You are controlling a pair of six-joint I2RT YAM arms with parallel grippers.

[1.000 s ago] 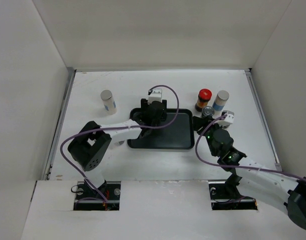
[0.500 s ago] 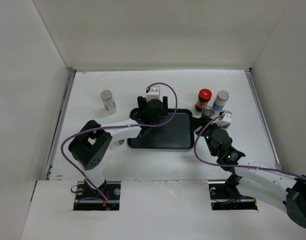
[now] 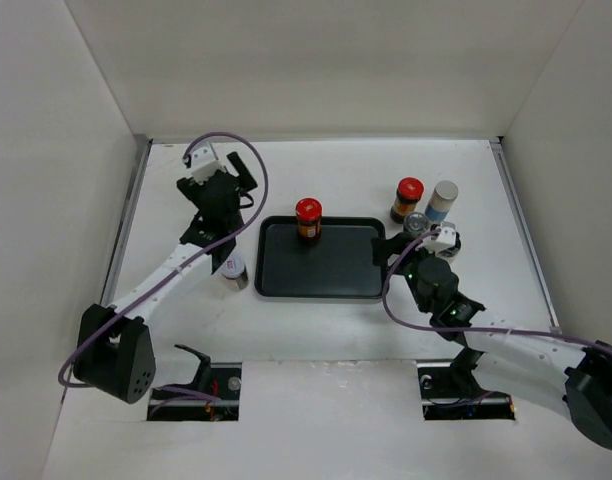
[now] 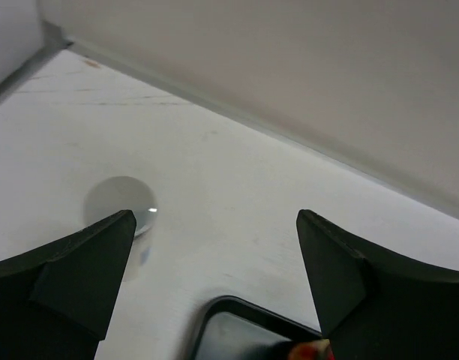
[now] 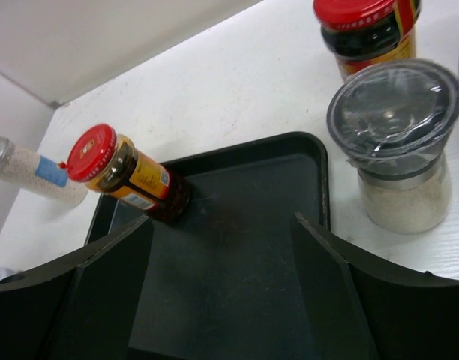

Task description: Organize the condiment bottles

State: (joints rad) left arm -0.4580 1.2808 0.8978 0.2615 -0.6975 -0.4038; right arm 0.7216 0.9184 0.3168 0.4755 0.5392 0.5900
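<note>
Table (image 3: 316, 170), near to far. Left arm (image 3: 166, 275): rises from its base at 7 o'clock and stretches nearly straight toward 11 o'clock, wrist nearly level. Right arm (image 3: 506, 345): lies low from its base at 5 o'clock, forearm angled toward the centre, wrist at the tray's 3 o'clock rim. Left short jar (image 3: 233, 268): silver lid, upright, just beside the tray's 9 o'clock rim, close under the left forearm. Tray (image 3: 331, 275): black, flat, at the centre. Right gripper (image 5: 222, 221): aimed toward 10 o'clock over the tray floor, fingers wide apart, nothing between them. Short jar (image 5: 398, 142): dark-rimmed clear lid, pale contents, upright just off the tray's 2 o'clock corner, beside the right wrist. Red jar (image 3: 308, 218): dark, red cap, upright inside the tray at its 12 o'clock rim. Second red jar (image 3: 408, 198): upright at 2 o'clock, just beyond the short jar. Grey-cap jar (image 3: 443, 200): pale, upright, just beside the second red jar at its 3 o'clock. Left gripper (image 4: 214, 225): hangs over the table at 10 o'clock, fingers spread, bare table between them. Left grey-cap jar (image 4: 121, 206): cap seen from above, just past one fingertip, outside the gap.
</note>
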